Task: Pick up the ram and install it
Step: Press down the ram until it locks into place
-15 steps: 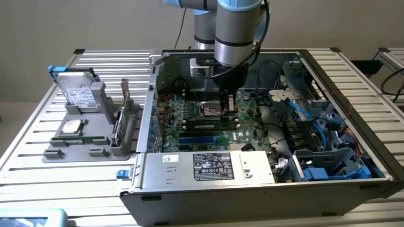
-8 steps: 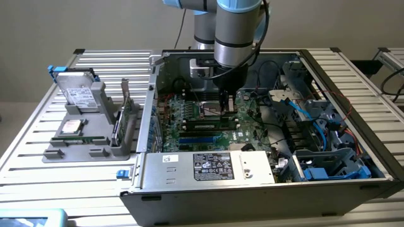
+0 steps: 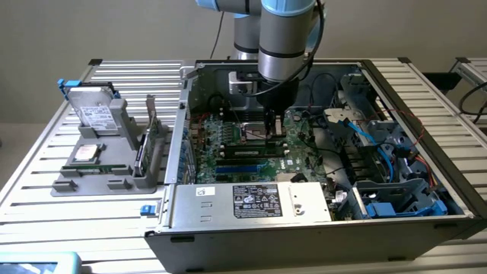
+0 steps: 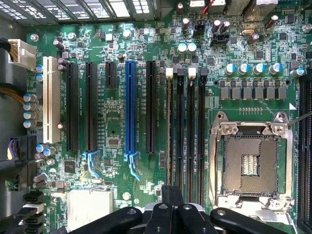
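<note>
One ram (image 4: 169,131) seated in motherboard (image 4: 117,122) slot | pincer (image 4: 170,214) together, empty, just above it

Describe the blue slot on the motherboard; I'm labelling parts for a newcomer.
Look inside the open computer case at the green motherboard. Among its row of long parallel expansion slots sits the blue slot, with a blue latch at one end. Its neighbours on both sides are black, and one slot farther along is white.
</note>
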Available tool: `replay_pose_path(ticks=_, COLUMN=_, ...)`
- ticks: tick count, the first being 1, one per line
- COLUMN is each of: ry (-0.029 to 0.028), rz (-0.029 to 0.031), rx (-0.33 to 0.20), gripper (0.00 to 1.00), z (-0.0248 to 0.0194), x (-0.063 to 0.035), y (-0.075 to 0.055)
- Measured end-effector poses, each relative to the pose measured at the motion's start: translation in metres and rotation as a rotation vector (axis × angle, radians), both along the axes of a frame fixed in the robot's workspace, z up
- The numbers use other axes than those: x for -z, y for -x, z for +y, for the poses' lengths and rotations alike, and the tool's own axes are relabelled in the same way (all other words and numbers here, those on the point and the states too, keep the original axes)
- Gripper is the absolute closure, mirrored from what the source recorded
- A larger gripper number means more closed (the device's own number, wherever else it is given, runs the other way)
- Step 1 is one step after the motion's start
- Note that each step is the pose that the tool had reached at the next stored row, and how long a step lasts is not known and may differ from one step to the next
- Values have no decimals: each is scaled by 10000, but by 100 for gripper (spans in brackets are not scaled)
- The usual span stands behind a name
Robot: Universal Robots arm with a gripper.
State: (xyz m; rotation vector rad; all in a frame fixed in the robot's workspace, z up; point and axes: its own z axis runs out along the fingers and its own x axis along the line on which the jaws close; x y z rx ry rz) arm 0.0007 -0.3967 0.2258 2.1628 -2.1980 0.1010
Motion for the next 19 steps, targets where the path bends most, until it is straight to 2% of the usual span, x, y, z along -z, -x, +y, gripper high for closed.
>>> replay_pose_path(ticks=4, ry=0, rz=0, rx=2, gripper=89, z=0, x=-1, y=2)
replay_pose_path(ticks=9, ry=1, rz=2, rx=3, gripper=89, z=0, x=-74, y=62)
replay_pose_path(ticks=19, ry=2, rz=1, rx=2, gripper=89, z=-1, x=-83, y=400)
